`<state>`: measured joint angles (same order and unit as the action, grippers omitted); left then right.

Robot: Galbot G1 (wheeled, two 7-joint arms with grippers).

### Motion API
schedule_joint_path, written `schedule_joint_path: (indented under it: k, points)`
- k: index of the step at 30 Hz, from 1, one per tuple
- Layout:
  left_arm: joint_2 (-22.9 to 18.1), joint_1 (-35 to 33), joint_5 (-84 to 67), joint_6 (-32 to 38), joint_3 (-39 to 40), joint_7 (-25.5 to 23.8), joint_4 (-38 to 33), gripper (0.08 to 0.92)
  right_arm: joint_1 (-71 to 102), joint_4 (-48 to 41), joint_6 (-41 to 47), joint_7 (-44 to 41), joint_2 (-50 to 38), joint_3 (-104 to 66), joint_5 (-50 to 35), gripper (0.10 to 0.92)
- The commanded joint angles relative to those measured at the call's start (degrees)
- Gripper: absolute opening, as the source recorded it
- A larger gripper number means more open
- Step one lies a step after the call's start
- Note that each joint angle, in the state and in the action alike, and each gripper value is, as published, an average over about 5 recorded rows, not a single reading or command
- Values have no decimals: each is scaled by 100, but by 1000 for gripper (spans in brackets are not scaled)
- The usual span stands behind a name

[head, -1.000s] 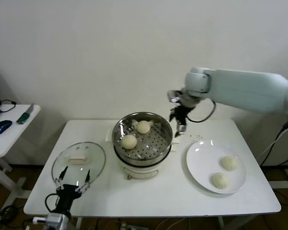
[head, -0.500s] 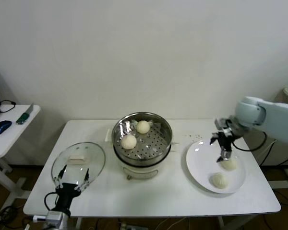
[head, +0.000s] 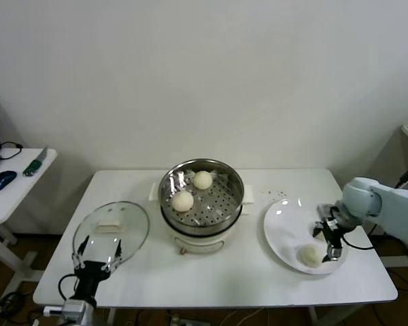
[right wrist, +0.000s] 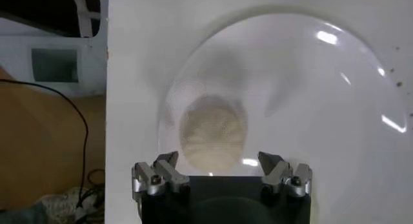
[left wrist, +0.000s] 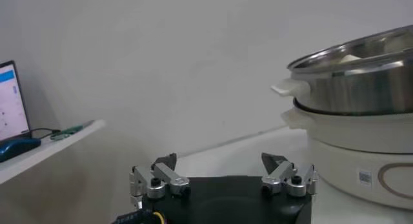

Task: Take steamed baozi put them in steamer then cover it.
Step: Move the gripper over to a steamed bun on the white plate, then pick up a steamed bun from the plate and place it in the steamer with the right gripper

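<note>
The steel steamer (head: 232, 175) stands mid-table on a white cooker base and holds two baozi (head: 202, 180) (head: 183, 201). It also shows in the left wrist view (left wrist: 361, 77). On the white plate (head: 285, 234) at the right, one baozi (head: 311, 255) shows. My right gripper (head: 331, 247) hangs low over the plate just beside it and is open and empty. In the right wrist view the baozi (right wrist: 213, 132) lies just ahead of the open gripper (right wrist: 219, 157). A second plate baozi is hidden behind the gripper. My left gripper (head: 95, 249) waits open at the table's front left.
The round glass lid (head: 112, 227) lies flat on the table left of the steamer, just beyond my left gripper (left wrist: 221, 162). A small side table (head: 13, 187) with a mouse and tools stands farther left. The table's front edge is close to the plate.
My right arm has swung from beside the steamer over to the plate and come down low by the front baozi. The left arm has barely moved.
</note>
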<state>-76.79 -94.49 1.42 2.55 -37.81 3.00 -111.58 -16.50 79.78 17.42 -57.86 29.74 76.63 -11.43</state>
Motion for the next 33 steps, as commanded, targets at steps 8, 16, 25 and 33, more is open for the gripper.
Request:
schedule_joint_path:
  k: [8, 16, 25, 33]
  points:
    - [-14, -2, 24, 16, -51, 0, 63, 823, 779, -450, -19, 4, 431, -484, 324, 823]
    - [-5, 16, 55, 14, -35, 2, 69, 823, 709, -503, -38, -36, 505, -493, 242, 762]
    - [-14, 4, 63, 14, -34, 10, 60, 823, 481, -481, -167, -114, 442, -367, 241, 679]
    - [-11, -24, 85, 6, 0, 1, 26, 823, -1184, -68, -1273, -345, 680, 579, 593, 666]
